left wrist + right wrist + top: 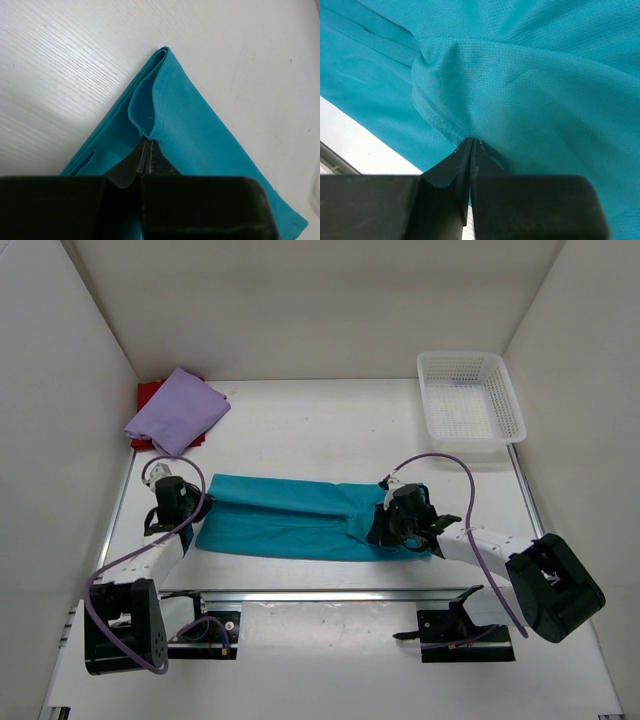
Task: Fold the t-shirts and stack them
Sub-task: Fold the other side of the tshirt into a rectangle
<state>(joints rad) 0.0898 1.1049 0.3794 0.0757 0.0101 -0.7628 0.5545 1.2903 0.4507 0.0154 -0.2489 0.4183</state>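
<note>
The teal t-shirt (285, 517) lies as a long folded strip across the table's near middle. My left gripper (196, 508) is shut on its left end; in the left wrist view (148, 139) the jaws pinch the hem at a folded corner (190, 115). My right gripper (382, 523) is shut on the strip's right end; in the right wrist view (471, 142) the jaws pinch a bunched fold of teal cloth (530, 90). The lavender t-shirt (176, 410) lies folded at the back left on top of the red t-shirt (149, 393), of which only an edge shows.
A white mesh basket (469, 394) stands at the back right. White walls close in the table on the left, back and right. A metal rail (330, 595) runs along the near edge between the arm bases.
</note>
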